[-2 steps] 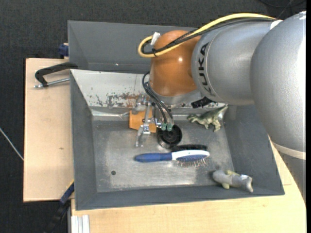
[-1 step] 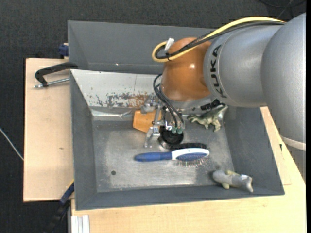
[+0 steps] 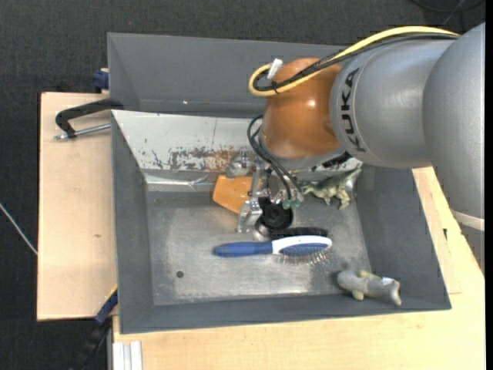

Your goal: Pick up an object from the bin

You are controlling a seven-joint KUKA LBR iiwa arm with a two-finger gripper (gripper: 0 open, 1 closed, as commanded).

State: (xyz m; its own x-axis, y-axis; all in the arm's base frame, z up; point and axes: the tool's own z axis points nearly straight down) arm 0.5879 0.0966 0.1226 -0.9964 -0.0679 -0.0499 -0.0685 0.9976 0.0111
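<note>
In the bin (image 3: 154, 284), a brush (image 3: 269, 247) lies across the middle of the floor; a block (image 3: 229, 193) sits just behind it, beside the claw (image 3: 258, 206); a toy animal (image 3: 368, 285) lies near the front right corner.

You have one grey metal bin (image 3: 131, 206). Count its loose contents as follows:
- one blue-handled brush with a white head (image 3: 271, 247)
- one orange block (image 3: 229, 193)
- one grey toy figure (image 3: 368, 285)
- one pale green toy figure (image 3: 333, 193), partly hidden
- one black item (image 3: 299, 231), kind not identifiable
</note>
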